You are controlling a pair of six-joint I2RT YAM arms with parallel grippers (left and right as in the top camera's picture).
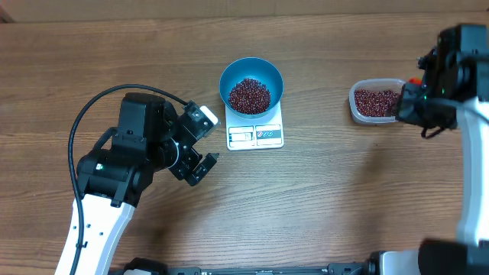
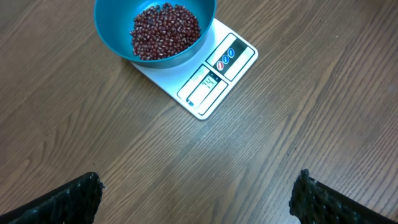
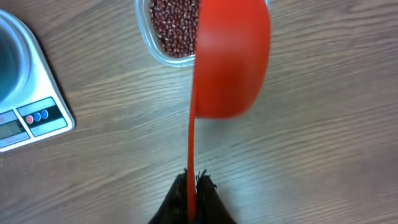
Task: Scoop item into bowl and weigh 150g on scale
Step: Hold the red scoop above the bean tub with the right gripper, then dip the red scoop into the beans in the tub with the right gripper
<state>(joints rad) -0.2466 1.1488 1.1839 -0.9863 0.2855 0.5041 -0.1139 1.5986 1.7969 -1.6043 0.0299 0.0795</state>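
Near the front left of the small flat white kitchen scale (image 1: pixel 256 136), the left gripper (image 1: pixel 205 143) is spread wide, with nothing in it. Well to the scale's right, the right gripper (image 3: pixel 193 186) is clamped on the thin handle of a red plastic scoop (image 3: pixel 231 59), seen beside a clear rectangular plastic tub (image 1: pixel 354 105). On the scale's far part the round deep blue bowl (image 1: pixel 229 76) is set, and small dark red-brown beans (image 1: pixel 250 95) are heaped inside.

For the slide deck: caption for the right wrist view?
Right gripper shut on the handle of a red scoop, poised at the clear tub of red-brown beans; scale corner at left.
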